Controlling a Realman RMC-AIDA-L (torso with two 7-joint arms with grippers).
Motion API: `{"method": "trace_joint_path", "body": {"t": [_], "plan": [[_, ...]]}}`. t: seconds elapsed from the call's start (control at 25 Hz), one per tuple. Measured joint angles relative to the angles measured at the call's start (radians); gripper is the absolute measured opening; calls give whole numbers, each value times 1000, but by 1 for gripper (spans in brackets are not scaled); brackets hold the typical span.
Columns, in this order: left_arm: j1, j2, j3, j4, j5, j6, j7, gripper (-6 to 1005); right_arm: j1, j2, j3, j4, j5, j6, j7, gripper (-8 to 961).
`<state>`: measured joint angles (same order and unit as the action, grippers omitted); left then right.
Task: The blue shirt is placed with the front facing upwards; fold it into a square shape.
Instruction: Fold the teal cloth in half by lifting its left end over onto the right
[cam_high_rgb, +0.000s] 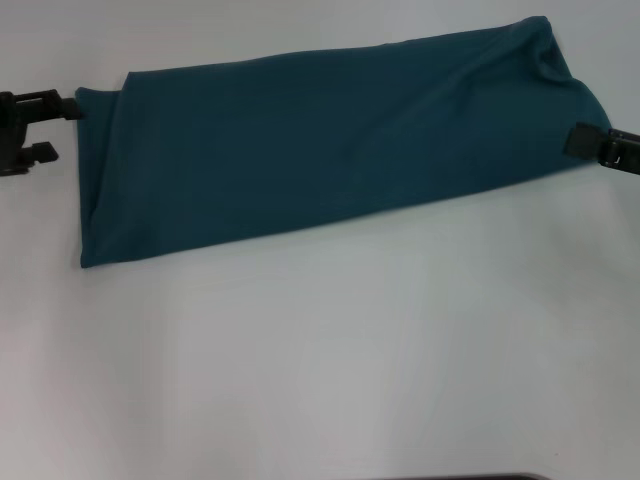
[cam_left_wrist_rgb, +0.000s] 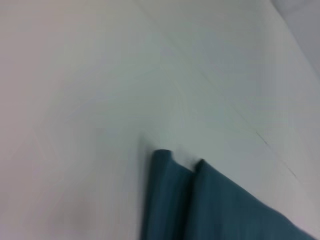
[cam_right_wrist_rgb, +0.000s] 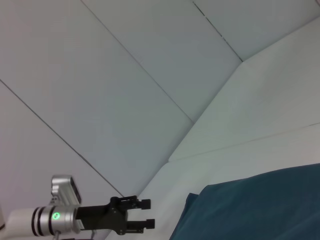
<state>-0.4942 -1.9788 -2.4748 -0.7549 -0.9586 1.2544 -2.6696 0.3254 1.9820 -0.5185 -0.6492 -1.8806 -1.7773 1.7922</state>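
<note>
Left end effector (cam_high_rgb: 66, 128) sitting at the left edge of the head view, fingers spread apart with a clear gap between them, upper finger tip touching or just beside the far-left corner of the blue shirt (cam_high_rgb: 320, 140); not gripping any cloth as far as visible. Same end effector (cam_right_wrist_rgb: 147, 214) appearing in the right wrist view too, two black fingers parted, just beside the shirt's (cam_right_wrist_rgb: 260, 207) end edge.

Moving rightward from that end effector: blue shirt lying flat on the white table (cam_high_rgb: 320, 360), folded into a long narrow band. Showing plain dark teal cloth only, no lettering or tag facing up. Looking smooth along most of its length, with a folded layer edge running just inside the left end and some bunching and creases at the far right end. Long axis running left to right between the two end effectors, tilting slightly so the right end sits farther from the robot than the left end. Left wrist view showing the shirt's (cam_left_wrist_rgb: 210, 210) end as two rounded folded layers side by side on the table.

Right end effector (cam_high_rgb: 600, 146) reaching in at the right edge, touching the shirt's right end at its nearer corner; impossible to tell whether its fingers are parted or closed on the cloth.
</note>
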Motion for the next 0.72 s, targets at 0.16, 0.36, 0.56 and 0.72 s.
{"method": "trace_joint_path", "body": {"t": [0.16,0.36,0.56,0.72], "plan": [[15,-59,-56,-19,-3,-67,-58,762,-1,0,9,0,1,0,0,919],[27,-104,-67,-54,3,-75,17,762,0,-2,23,-2,0,0,1,919],[0,-54,-49,-29,7,9,166,762,2,-10,23,0,0,1,0,919],[3,-53,-41,-27,18,-29,177,762,3,-8,22,0,0,2,-5,918]]}}
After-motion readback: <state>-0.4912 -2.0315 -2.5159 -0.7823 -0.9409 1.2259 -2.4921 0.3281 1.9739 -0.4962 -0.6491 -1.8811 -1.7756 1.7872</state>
